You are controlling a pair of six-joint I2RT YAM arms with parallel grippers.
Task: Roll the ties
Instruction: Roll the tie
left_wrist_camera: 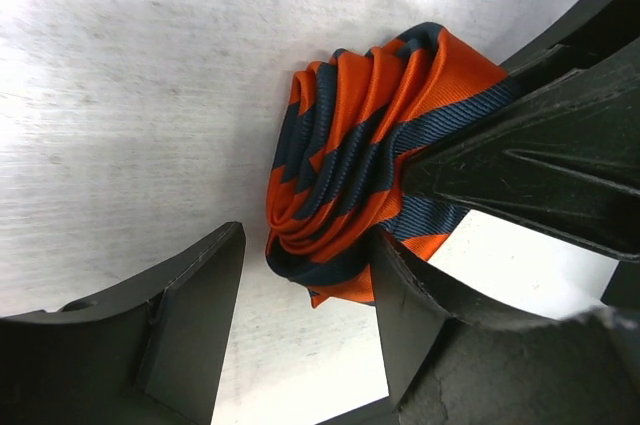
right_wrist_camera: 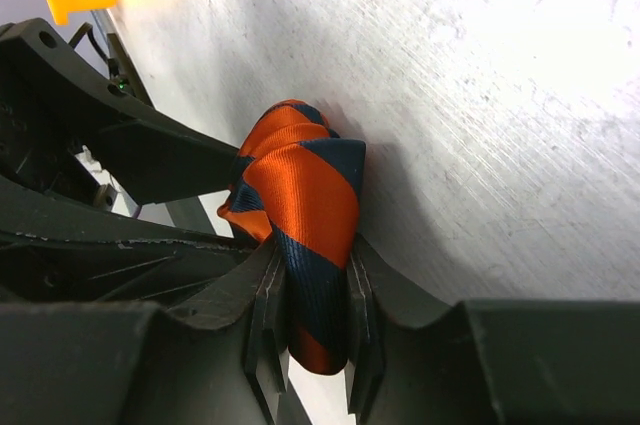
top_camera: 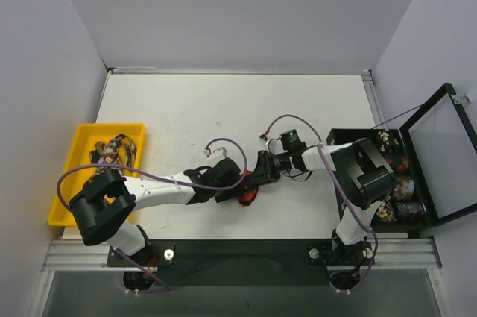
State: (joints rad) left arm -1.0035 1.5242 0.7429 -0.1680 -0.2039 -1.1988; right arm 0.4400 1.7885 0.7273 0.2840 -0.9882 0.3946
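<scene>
A tie (top_camera: 247, 196) with orange and dark navy diagonal stripes is rolled into a bundle on the white table (top_camera: 223, 108), between the two arms. My right gripper (right_wrist_camera: 315, 285) is shut on one end of the roll (right_wrist_camera: 305, 195), with fabric pinched between both pads. My left gripper (left_wrist_camera: 310, 245) stands open on the other side. The roll (left_wrist_camera: 370, 155) rests against the inner face of its right finger (left_wrist_camera: 420, 295), and its left finger (left_wrist_camera: 190, 315) is apart from the fabric. In the top view the two grippers (top_camera: 227, 183) (top_camera: 255, 177) meet over the roll.
A yellow bin (top_camera: 74, 175) with patterned ties (top_camera: 115, 151) sits at the left table edge. At the right stands a black box (top_camera: 350, 136) holding rolled ties (top_camera: 395, 183), its lid (top_camera: 443, 153) open. Purple cables (top_camera: 223, 142) loop above both arms.
</scene>
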